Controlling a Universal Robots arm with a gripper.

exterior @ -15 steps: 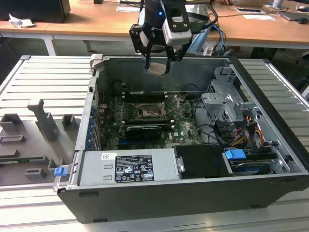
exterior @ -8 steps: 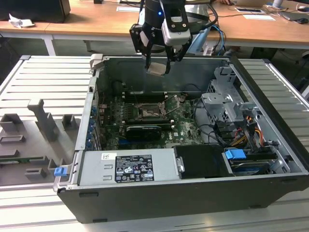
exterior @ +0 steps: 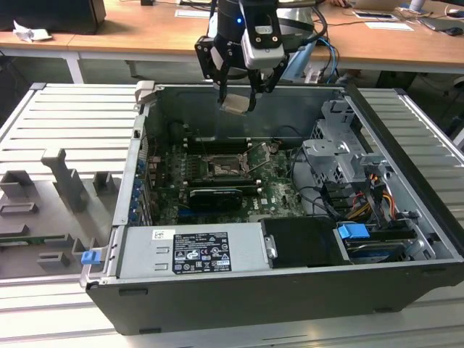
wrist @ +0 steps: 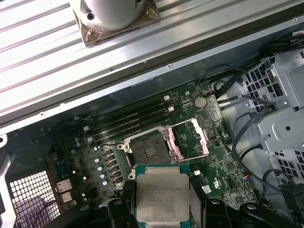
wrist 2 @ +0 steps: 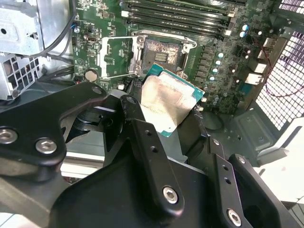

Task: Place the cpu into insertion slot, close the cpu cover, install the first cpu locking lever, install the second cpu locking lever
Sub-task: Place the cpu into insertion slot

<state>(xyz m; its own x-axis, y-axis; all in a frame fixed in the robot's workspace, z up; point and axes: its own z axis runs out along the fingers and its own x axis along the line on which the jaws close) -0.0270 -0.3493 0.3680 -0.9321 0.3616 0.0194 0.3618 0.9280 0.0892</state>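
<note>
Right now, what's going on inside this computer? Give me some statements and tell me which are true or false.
The gripper holds the cpu. True.
The cpu sits in the insertion slot. False: it is held in the air, apart from the bare slot.
The cpu cover is swung open. True.
The computer case is shut. False: it lies open, with its inside showing.

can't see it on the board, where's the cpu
In the exterior view the cpu hangs in the gripper above the case, near its far wall, short of the open slot.
</note>
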